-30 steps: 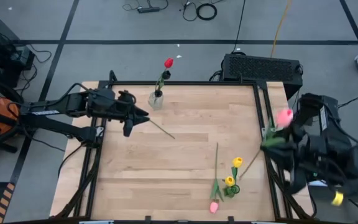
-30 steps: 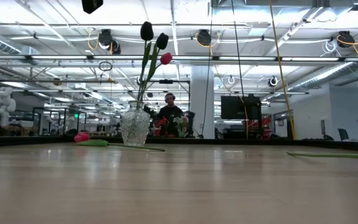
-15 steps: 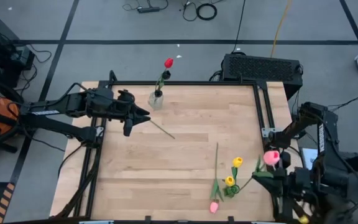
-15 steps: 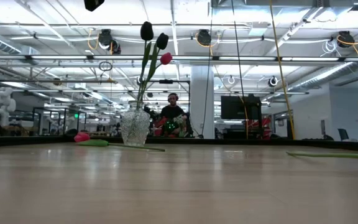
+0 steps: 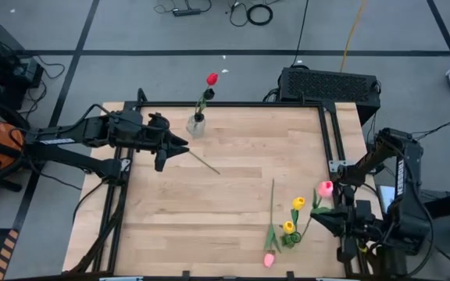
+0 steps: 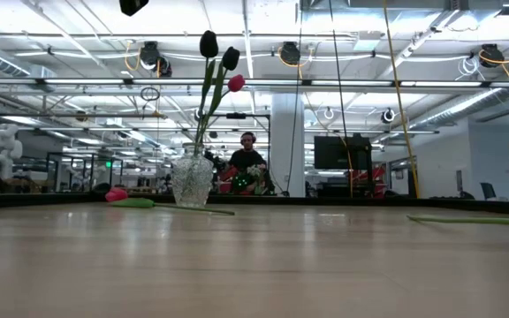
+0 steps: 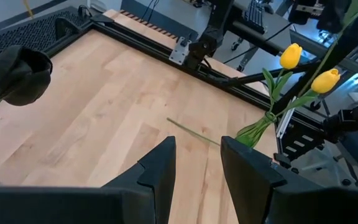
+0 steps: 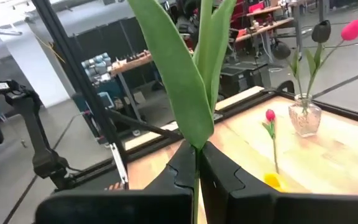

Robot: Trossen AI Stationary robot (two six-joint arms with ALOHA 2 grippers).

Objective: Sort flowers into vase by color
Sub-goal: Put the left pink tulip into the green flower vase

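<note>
A glass vase [image 5: 197, 123] stands near the table's far edge and holds a red tulip [image 5: 212, 79] and dark tulips [image 6: 208, 42]. My left gripper [image 5: 180, 148] hovers open beside the vase, above a loose thin stem [image 7: 191, 132] that lies on the table. My right gripper [image 5: 319, 220] is at the near right corner, shut on a pink tulip [image 5: 326, 188]. Two yellow tulips [image 5: 293, 215] stand upright and another pink tulip [image 5: 269, 260] lies flat near the table's near edge. My right gripper pinches the pink tulip's green stem [image 8: 196, 163] between its two fingers, just below the leaves [image 8: 185, 93]. The fingers point toward the table's left and lie across the stem. Head and leaves stand up past the fingers, and the lower stem [image 5: 307, 228] trails toward the yellow tulips.
Black frame rails [image 5: 330, 148] run along the table's edges and a black box [image 5: 330, 84] sits beyond the far right corner. Bare wood [image 5: 209, 211] spreads over the table's middle and near left. A person [image 6: 247, 168] sits far off in the room.
My right gripper carried the pink tulip from beyond the table's right edge toward the near edge, then leftward over the near right corner. The tulip's head went with it and now stands close to the yellow tulips.
</note>
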